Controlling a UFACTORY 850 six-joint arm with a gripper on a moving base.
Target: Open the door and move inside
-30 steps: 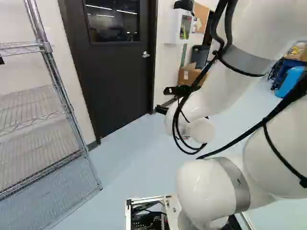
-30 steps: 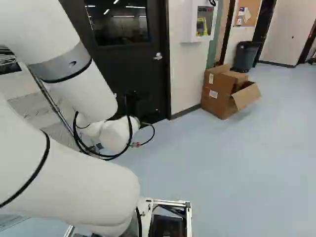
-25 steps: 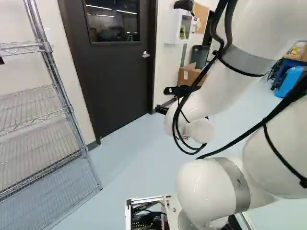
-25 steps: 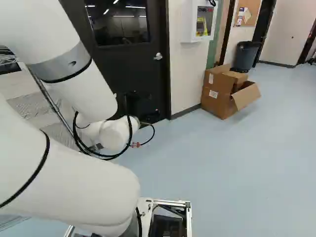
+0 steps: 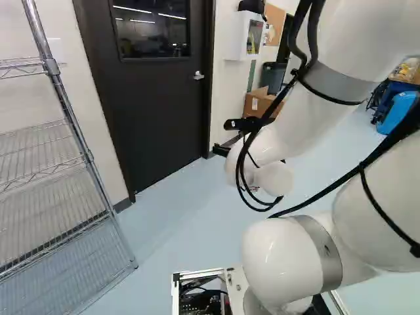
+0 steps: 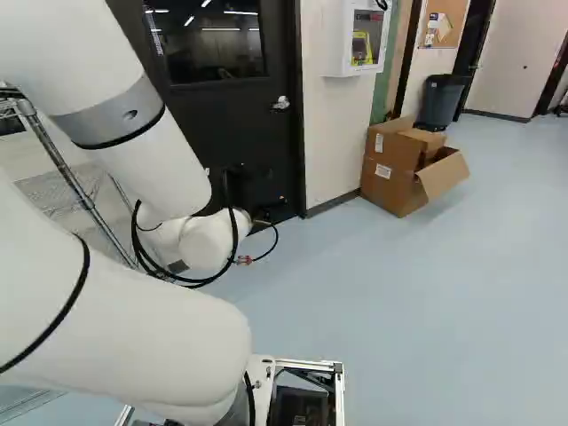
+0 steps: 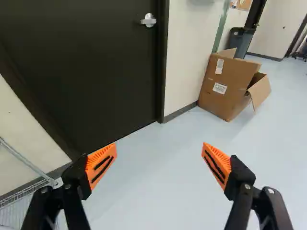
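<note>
Facing closed door (image 7: pixel 96 67) | jaws spread wide | lever handle (image 7: pixel 148 20) ahead of them, well apart

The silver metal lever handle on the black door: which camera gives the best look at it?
The wrist view. There the silver metal lever handle looks largest, with its round mount and lever both plain against the black door. The left and right base views both show it too, uncovered but smaller, with less detail.
</note>
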